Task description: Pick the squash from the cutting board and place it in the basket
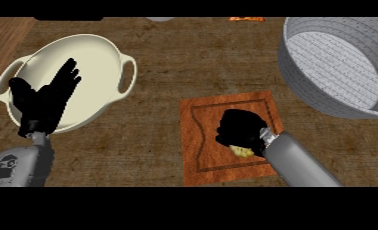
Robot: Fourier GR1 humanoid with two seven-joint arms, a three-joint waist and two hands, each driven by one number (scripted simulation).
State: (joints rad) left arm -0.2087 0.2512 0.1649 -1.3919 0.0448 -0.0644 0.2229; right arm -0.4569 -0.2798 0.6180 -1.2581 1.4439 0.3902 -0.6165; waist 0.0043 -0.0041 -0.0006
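The right hand (241, 126) is curling closed around the squash (241, 150) on the cutting board (199, 139) near the counter's front edge, the grasping step; next it needs lifting toward the basket (295, 69) at the far right corner, while the left hand (46, 99) is resting open.

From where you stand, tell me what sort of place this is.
Most likely a kitchen counter set up for food prep. A wooden cutting board lies on the brown top, a cream two-handled dish sits at the left, and a grey woven basket at the right.
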